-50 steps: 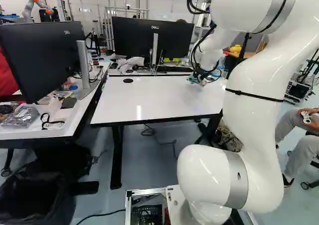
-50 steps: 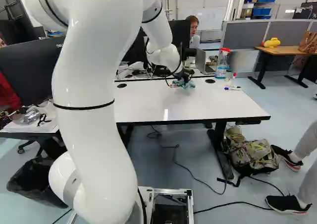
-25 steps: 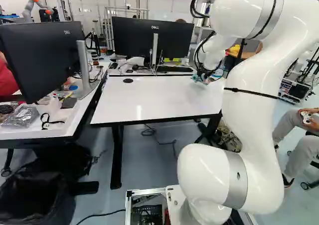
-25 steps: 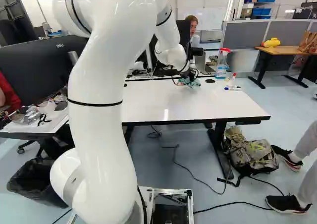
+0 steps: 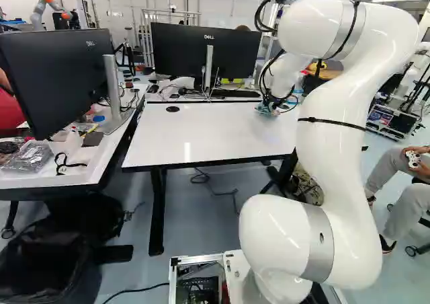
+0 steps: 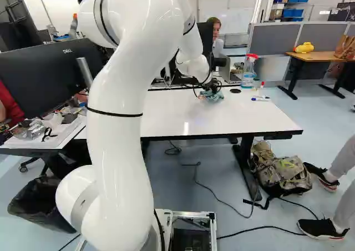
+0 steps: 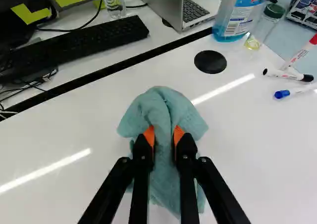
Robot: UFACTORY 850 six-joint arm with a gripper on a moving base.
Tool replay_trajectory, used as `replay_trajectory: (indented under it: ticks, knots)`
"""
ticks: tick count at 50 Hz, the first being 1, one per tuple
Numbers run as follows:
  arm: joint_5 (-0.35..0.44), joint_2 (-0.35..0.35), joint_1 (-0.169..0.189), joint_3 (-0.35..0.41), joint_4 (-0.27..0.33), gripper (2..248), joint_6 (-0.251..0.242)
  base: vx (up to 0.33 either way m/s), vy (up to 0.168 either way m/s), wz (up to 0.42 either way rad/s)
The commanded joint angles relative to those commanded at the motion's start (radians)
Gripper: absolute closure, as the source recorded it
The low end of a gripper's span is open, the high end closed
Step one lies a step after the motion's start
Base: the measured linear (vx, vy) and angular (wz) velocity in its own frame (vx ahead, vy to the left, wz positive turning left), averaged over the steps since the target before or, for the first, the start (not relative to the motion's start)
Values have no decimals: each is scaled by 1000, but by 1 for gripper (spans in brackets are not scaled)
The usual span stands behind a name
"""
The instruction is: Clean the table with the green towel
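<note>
The room has a smooth grey-blue floor. On it stands the table [image 6: 249, 118], a flat white rectangle with a thin dark rim and a glossy top carrying streaks of reflected light. A round black disc [image 7: 210, 62] is set in the table near its far edge. At the table's far right corner stand a clear plastic spray bottle [image 7: 240, 16] of blue liquid and a small clear jar [image 7: 262, 26] with a dark green lid; slim white markers [image 7: 285, 75] lie on the table near them. Beyond the table's far edge are a flat black keyboard [image 7: 74, 45] and an open grey laptop [image 7: 171, 6]. A camouflage fabric backpack [image 6: 285, 173] sits on the floor by the table's right leg.

The green towel [image 7: 163, 102] is on the table, toward its far edge. It is blue-green, soft and finely napped, gathered into a ridge at the middle, its loose folds flaring outward with rounded, uneven edges. The gripper [image 6: 211, 86] is closed in on the bunched cloth, its orange pads [image 7: 179, 135] pressing from two sides.
</note>
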State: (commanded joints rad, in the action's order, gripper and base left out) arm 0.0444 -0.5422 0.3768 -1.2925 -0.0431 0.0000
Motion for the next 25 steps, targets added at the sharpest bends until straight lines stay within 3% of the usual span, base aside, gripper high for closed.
replay_trajectory:
  ticks: [25]
  knots:
    - [0,-53,0,-13,0,189,0,0,0,0]
